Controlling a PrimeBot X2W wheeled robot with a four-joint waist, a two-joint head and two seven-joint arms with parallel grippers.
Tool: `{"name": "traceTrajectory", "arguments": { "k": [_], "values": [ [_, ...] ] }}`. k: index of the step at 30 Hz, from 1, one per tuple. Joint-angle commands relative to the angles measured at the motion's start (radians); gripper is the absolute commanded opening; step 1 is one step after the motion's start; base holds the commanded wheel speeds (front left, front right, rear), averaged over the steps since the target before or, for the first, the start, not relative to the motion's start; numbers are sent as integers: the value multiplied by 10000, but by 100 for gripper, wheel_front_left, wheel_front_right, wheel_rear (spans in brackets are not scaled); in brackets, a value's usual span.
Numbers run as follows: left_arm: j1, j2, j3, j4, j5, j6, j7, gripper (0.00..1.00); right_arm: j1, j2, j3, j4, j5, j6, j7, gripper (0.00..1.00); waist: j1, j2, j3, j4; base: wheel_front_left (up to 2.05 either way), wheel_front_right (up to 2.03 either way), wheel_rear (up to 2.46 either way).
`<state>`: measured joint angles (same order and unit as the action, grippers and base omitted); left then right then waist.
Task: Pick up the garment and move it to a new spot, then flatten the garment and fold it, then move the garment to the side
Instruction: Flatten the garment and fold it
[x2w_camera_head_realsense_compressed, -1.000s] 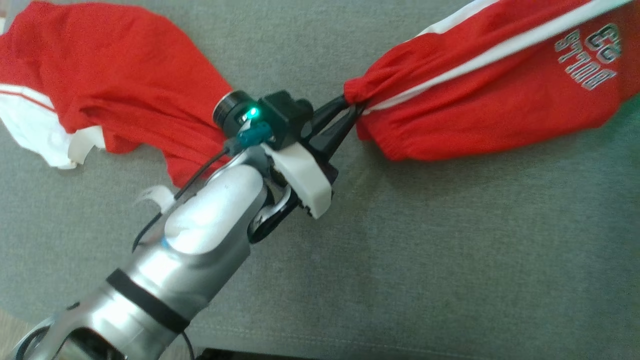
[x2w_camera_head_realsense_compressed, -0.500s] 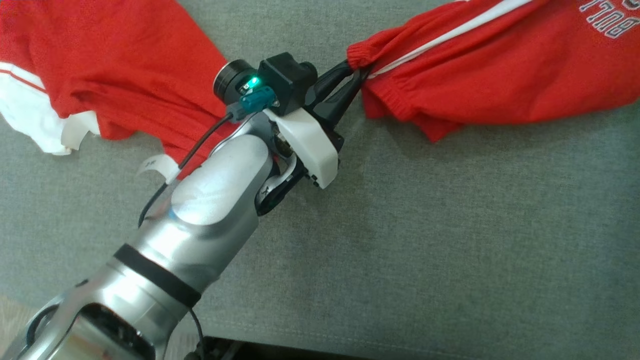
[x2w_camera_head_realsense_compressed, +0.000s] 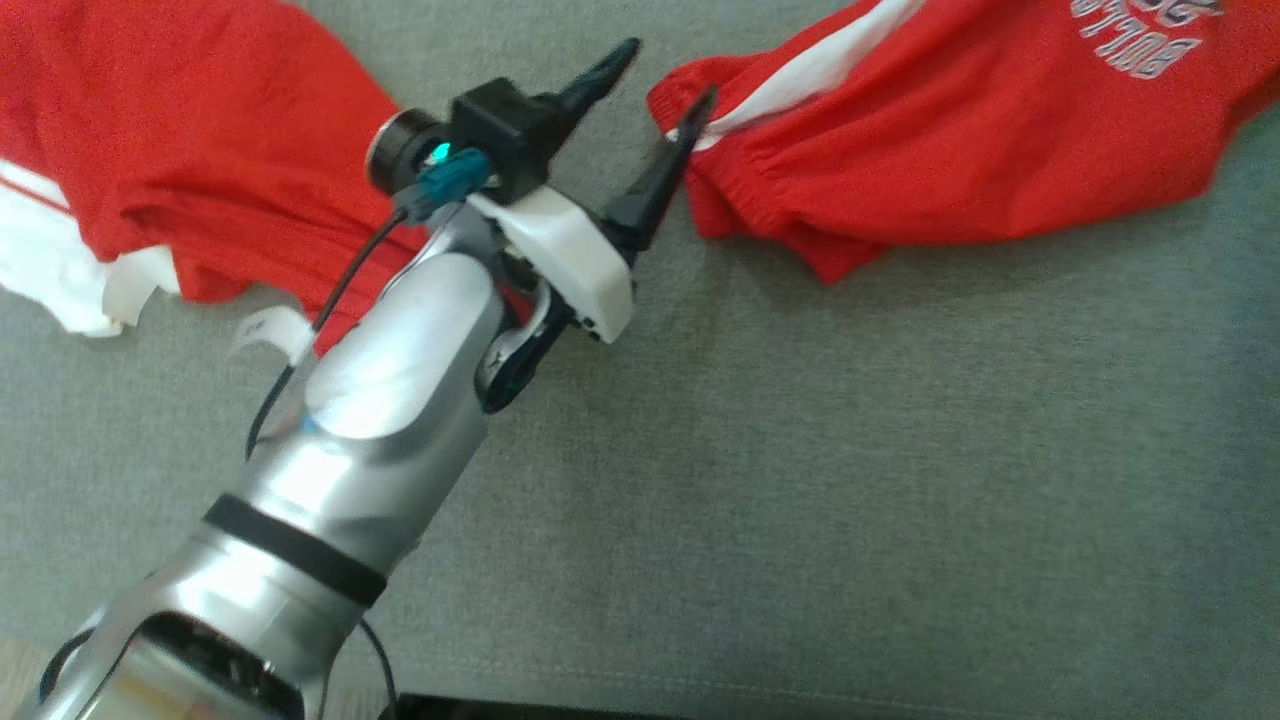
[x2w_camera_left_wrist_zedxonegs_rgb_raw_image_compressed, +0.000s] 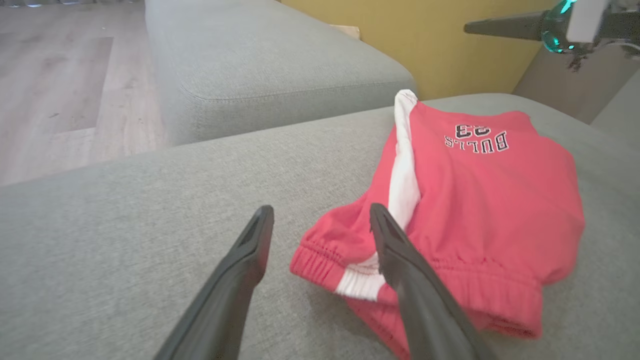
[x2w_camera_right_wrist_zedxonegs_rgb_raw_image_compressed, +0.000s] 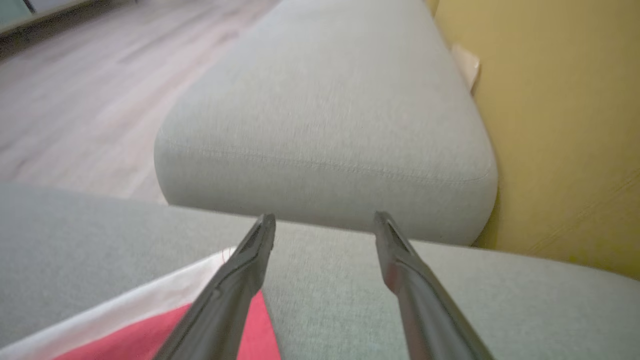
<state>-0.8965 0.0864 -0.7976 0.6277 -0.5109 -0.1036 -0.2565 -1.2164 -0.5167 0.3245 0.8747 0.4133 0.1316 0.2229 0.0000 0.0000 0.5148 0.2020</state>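
red shorts (x2w_camera_head_realsense_compressed: 950, 150) lie on grey sofa cushion (x2w_camera_head_realsense_compressed: 850, 450), bunched toward upper right of head view, flat on the fabric and not lifted. white side stripe (x2w_camera_left_wrist_zedxonegs_rgb_raw_image_compressed: 405, 165) runs down one edge, and "bulls 23" print (x2w_camera_left_wrist_zedxonegs_rgb_raw_image_compressed: 476, 137) reads upside down in left wrist view. elastic hem (x2w_camera_left_wrist_zedxonegs_rgb_raw_image_compressed: 320, 257) is the end nearest the left gripper (x2w_camera_head_realsense_compressed: 665, 75).

left jaws wide apart, red hem corner showing between them but not gripped. one finger (x2w_camera_left_wrist_zedxonegs_rgb_raw_image_compressed: 400, 260) overlaps the hem and stripe, contact unclear. the other finger (x2w_camera_left_wrist_zedxonegs_rgb_raw_image_compressed: 245, 260) sits over bare cushion just beside the shorts. silver forearm (x2w_camera_head_realsense_compressed: 380, 400) comes in from lower left of head view.

second stretch of red and white cloth (x2w_camera_head_realsense_compressed: 150, 150) lies at upper left of head view, partly behind the forearm. cannot tell how it joins the shorts.

right gripper (x2w_camera_right_wrist_zedxonegs_rgb_raw_image_compressed: 325, 217) has jaws spread too, gripping nothing. cushion shows between its fingers, and a red and white edge of cloth lies under its left-hand finger (x2w_camera_right_wrist_zedxonegs_rgb_raw_image_compressed: 235, 285) in right wrist view.

second sofa cushion (x2w_camera_right_wrist_zedxonegs_rgb_raw_image_compressed: 325, 125) sits beyond, yellow wall (x2w_camera_right_wrist_zedxonegs_rgb_raw_image_compressed: 565, 125) beside it, wood floor (x2w_camera_left_wrist_zedxonegs_rgb_raw_image_compressed: 65, 85) past that.
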Motion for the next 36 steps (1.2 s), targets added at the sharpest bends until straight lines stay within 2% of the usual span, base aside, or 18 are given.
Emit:
{"name": "traceTrajectory", "arguments": {
  "k": [1, 9, 16, 22, 25, 30, 36],
  "values": [
    [97, 335, 481, -313, 99, 106, -52, 100, 262, 59, -141, -280, 198, -9, -440, 100, 0, 0, -348, -232, 0, 0, 0],
    [1119, 677, 1562, -881, 229, 363, -52, 100, 1756, 571, -263, -1052, 1233, -9, -2036, 100, 0, 0, -1267, -909, 0, 0, 0],
    [2459, 845, 2962, -2271, 528, 696, -52, 100, 3629, 1398, -498, -2244, 1808, -9, -3306, 100, 0, 0, -2143, -1656, 0, 0, 0],
    [3887, 681, 4019, -3476, 947, 724, -53, 100, 5434, 2214, -1087, -3150, 1373, -9, -4152, 100, 0, 0, -2767, -2121, 0, 0, 0],
    [4842, 429, 4628, -3997, 1269, 654, -53, 100, 6673, 2866, -1602, -3786, 655, -9, -4443, 100, 0, 0, -3069, -2359, 0, 0, 0],
    [5978, 74, 5367, -4344, 1653, 551, -53, 100, 8143, 3834, -2240, -4663, -225, -9, -4576, 100, 0, 0, -3321, -2561, 0, 0, 0],
    [6875, -261, 6047, -4679, 1884, 370, -53, 100, 9275, 4485, -2683, -5418, -621, -9, -4402, 100, 0, 0, -3401, -2601, 0, 0, 0]
  ]
}}
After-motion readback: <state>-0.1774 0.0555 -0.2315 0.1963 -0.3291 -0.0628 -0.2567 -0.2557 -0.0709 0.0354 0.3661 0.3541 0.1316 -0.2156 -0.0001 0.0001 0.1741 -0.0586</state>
